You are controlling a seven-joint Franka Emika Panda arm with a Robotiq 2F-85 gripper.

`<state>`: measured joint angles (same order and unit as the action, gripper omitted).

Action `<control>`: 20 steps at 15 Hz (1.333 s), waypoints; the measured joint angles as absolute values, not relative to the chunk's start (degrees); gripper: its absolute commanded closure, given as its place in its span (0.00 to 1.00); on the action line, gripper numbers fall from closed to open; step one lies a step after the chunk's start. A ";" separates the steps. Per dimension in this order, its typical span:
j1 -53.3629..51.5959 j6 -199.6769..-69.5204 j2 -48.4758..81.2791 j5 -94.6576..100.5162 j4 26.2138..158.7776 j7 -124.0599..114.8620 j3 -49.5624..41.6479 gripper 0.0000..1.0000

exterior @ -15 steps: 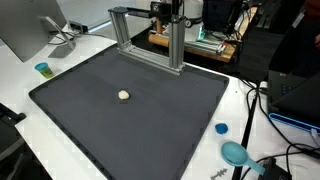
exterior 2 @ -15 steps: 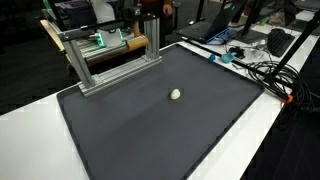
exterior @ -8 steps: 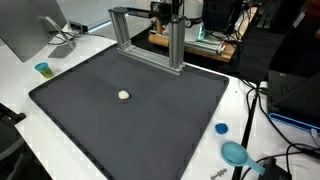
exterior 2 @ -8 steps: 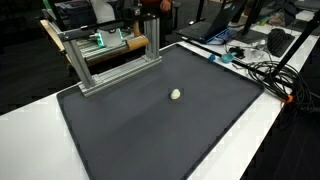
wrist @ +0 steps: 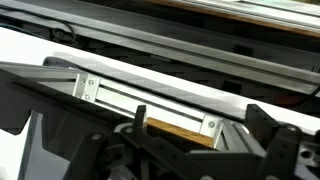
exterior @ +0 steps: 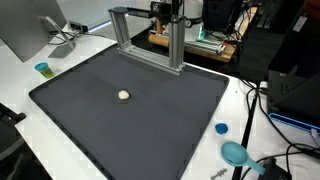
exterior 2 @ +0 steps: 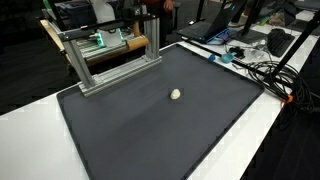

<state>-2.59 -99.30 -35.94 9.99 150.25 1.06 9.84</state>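
Aluminium profile makes up the metal frame (exterior: pixel 177 45), which is seen in an exterior view standing on the far edge of the black mat (exterior: pixel 150 125), with its long axis running along that edge. The gripper (exterior: pixel 165 12) is held high, just above and slightly behind the frame's top bar, near the end of the frame towards the wooden board (exterior: pixel 195 45); no contact can be made out. A small pale ball (exterior: pixel 124 95) lies alone on the mat, well apart from the gripper and on the near side of the frame. A blue cap (exterior: pixel 221 128) is also shown, off the mat.

In an exterior view from the opposite side, the frame (exterior 2: pixel 120 74) is seen as a bar raised on two posts (exterior 2: pixel 150 14), and the gripper is mostly cut off at the top of the picture. The ball (exterior 2: pixel 175 94) is again seen well in front of the frame, with cables (exterior 2: pixel 265 70) lying beyond the mat.

In the wrist view, what neither exterior view gives is shown: the gripper (wrist: pixel 155 125) appears spread apart with nothing between the fingers, and the frame (wrist: pixel 150 98) lies directly ahead, crosswise to the opening. The ball is not seen there.
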 measured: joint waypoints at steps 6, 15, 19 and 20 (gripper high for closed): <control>-2.92 -99.31 -36.00 9.91 150.25 1.00 9.43 0.00; -4.52 -102.07 -53.26 8.13 155.40 -3.56 5.32 0.00; -2.07 -106.67 -56.88 7.33 157.21 -7.89 3.61 0.00; -1.58 -107.18 -56.89 7.18 157.33 -8.08 3.35 0.00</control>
<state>-1.58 -107.18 -56.89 7.18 157.33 -8.08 3.35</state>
